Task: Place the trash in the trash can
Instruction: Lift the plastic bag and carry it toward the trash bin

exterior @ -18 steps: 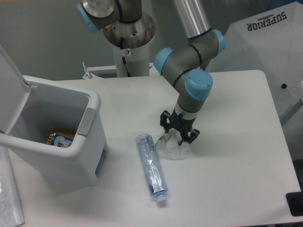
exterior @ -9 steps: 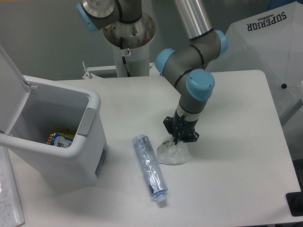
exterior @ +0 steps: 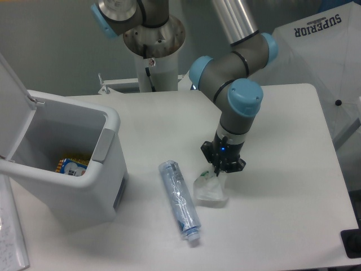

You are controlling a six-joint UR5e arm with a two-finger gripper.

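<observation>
Directly below your gripper hangs the trash, pinched at its top edge.

Your gripper's fingers are drawn narrow around the upper part of the wrinkly, translucent trash, whose green mark shows just left of the fingertips; whether its lower edge touches the table cannot be told. Just to the left of the gripper and slightly lower, a long clear plastic bottle lies on the table, cap end nearest you. Well to the left of the gripper, the trash can stands with its lid flipped open, a colourful package visible inside.
</observation>
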